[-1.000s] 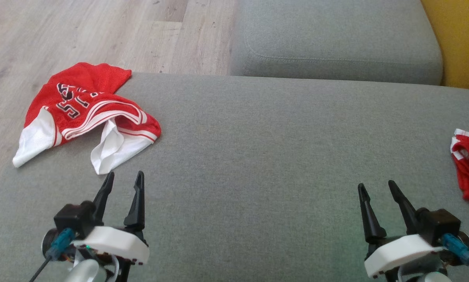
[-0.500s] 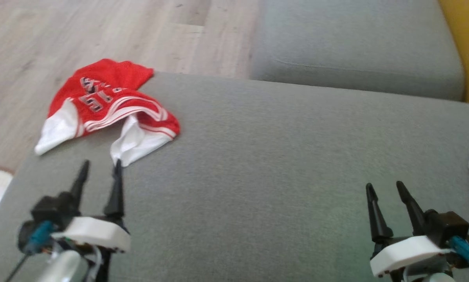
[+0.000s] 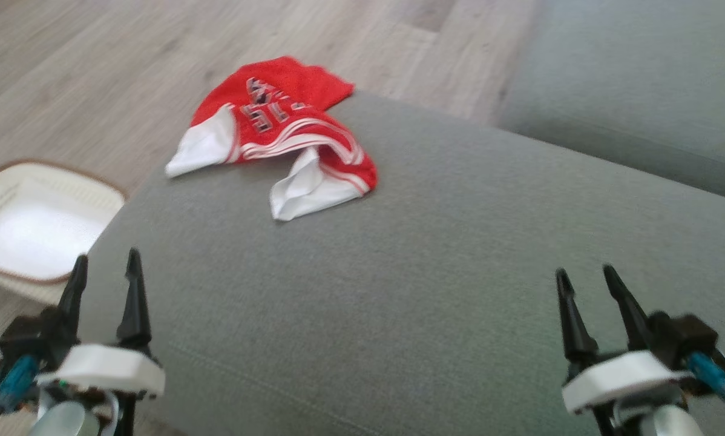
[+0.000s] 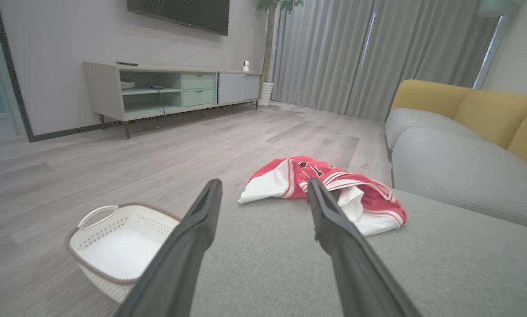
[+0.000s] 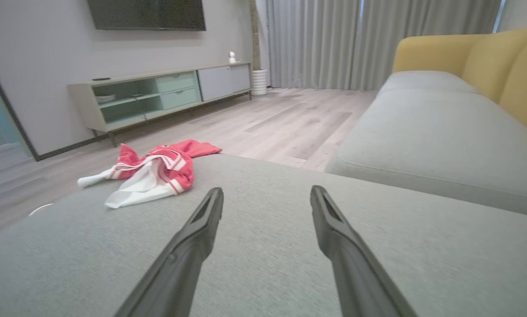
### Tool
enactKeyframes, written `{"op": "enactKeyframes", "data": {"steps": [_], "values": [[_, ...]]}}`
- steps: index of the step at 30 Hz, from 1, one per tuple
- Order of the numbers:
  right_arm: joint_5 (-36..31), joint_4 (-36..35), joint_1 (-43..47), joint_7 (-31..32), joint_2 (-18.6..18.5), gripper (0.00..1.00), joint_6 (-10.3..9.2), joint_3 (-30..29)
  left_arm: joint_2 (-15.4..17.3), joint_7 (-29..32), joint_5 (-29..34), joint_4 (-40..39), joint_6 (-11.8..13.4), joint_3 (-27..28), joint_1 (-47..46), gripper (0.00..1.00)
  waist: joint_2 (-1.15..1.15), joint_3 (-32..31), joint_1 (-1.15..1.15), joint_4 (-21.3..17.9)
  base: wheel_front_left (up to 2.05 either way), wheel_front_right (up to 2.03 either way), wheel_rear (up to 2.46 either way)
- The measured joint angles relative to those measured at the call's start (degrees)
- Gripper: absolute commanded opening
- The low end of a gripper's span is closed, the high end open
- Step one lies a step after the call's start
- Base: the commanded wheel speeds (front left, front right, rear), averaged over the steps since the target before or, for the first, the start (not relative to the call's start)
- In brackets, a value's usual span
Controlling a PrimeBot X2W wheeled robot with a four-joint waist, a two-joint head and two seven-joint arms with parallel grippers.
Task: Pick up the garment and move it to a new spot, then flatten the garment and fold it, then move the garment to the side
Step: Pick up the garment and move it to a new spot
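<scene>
A: Looking down from the head first, where is the garment (image 3: 290,127)?

B: It lies crumpled at the far left corner of the grey cushion (image 3: 435,260). That puts it ahead and to the right of the left end effector (image 3: 107,257), and well ahead and far to the left of the right end effector (image 3: 584,270). Nothing touches it.

A: And the fingers?

B: Both pairs are spread wide with nothing between them, low by the cushion's near edge. I read that as readiness. The pick-up hasn't begun, and an open stance suits a reach into loose cloth.

A: Left wrist next.

B: The garment (image 4: 369,202) sits just beyond the right-hand fingertip of the left end effector (image 4: 263,182), so this arm looks the likelier one to take it. A white basket (image 4: 92,213) stands on the floor (image 4: 114,158), below and to the left of that end effector.

A: Right wrist?

B: From the right end effector (image 5: 265,190) the garment (image 5: 162,171) lies well ahead and off to the left, with bare cushion between them. I'd guess this arm is kept wide for the flattening and folding.

A: Any writing?

B: There is dark, white-edged lettering across the red cloth, beside white stripes and white panels. It is creased and blurred, so I can't read it. No brand mark can be made out.
</scene>
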Motion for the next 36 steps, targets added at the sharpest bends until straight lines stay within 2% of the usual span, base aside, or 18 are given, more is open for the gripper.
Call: {"op": "enactKeyframes", "data": {"steps": [5,12,15,19,21,25,31,32,36], "values": [[-0.1,0.22,-3.6,0.01,0.0,1.0,0.0,2.08,1.35,-0.24,-0.31,-1.86,1.29,1.19,3.49,1.0,0.0,1.86,0.02,1.87,0.0,0.0,0.0],[-0.81,0.15,-3.83,0.35,0.0,1.0,0.0,2.25,3.16,1.86,-0.78,-2.93,1.13,1.56,2.56,1.0,0.0,3.0,0.01,2.74,0.0,0.0,0.0],[-1.98,-1.26,-3.79,1.6,-0.01,1.0,0.0,1.69,3.79,3.93,-0.71,-2.2,-0.55,1.21,-2.04,1.0,0.0,3.51,0.01,2.97,0.0,0.0,0.0],[-5.81,-5.24,-5.14,4.82,-0.02,1.0,0.0,2.3,6.41,5.52,-0.79,0.67,-2.45,3.32,-11.16,1.0,0.0,5.83,0.01,2.35,0.0,0.0,0.0],[-7.84,-7.3,-7.4,6.47,-0.03,1.0,0.0,2.76,7.48,6.68,-0.81,2.15,-3.13,4.57,-16.23,1.0,0.0,7.67,0.01,1.44,0.0,0.0,0.0],[-10.46,-11.29,-12.34,9.16,-0.14,1.0,0.0,2.9,8.36,8.94,-0.6,7.37,-6.56,5.12,-27.51,1.0,0.0,12.47,0.02,-1.49,0.0,0.0,0.0],[-12.69,-14.83,-15.71,11.72,-0.29,1.0,0.0,2.53,5.12,14.24,-2.53,21.85,-7.64,4.61,-40.54,1.0,0.0,20.18,0.03,-6.42,0.0,0.0,0.0],[-12.87,-15.8,-16.8,12.21,-0.32,1.0,0.0,2.26,3.91,15.43,-2.66,26.25,-7.89,4.22,-42.87,1.0,0.0,22.75,0.03,-8.02,0.0,0.0,0.0],[-14.25,-17.79,-18.11,13.06,-0.4,1.0,0.0,1.35,0.43,17.56,-4.13,33.87,-8.7,3.88,-45.75,1.0,0.0,27.67,0.03,-10.84,0.0,0.0,0.0]]}}
